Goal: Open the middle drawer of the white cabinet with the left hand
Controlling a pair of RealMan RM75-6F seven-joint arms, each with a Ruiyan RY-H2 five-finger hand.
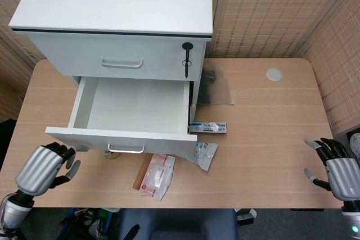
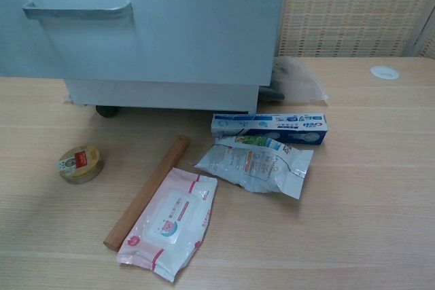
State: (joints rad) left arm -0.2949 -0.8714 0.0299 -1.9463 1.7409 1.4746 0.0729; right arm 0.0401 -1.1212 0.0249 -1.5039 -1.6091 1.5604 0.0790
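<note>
In the head view the middle drawer (image 1: 130,117) of the white cabinet (image 1: 115,23) stands pulled well out and bare inside, its handle (image 1: 126,149) running left to right on the front, up and to the right of the left hand (image 1: 40,167), which hangs apart from it with fingers loosely curled on nothing. The right hand (image 1: 336,171) sits far off at the table's right edge, fingers spread and empty. In the chest view neither hand shows; the drawer front fills the upper left with its handle (image 2: 76,11) free, so the pull looks done.
</note>
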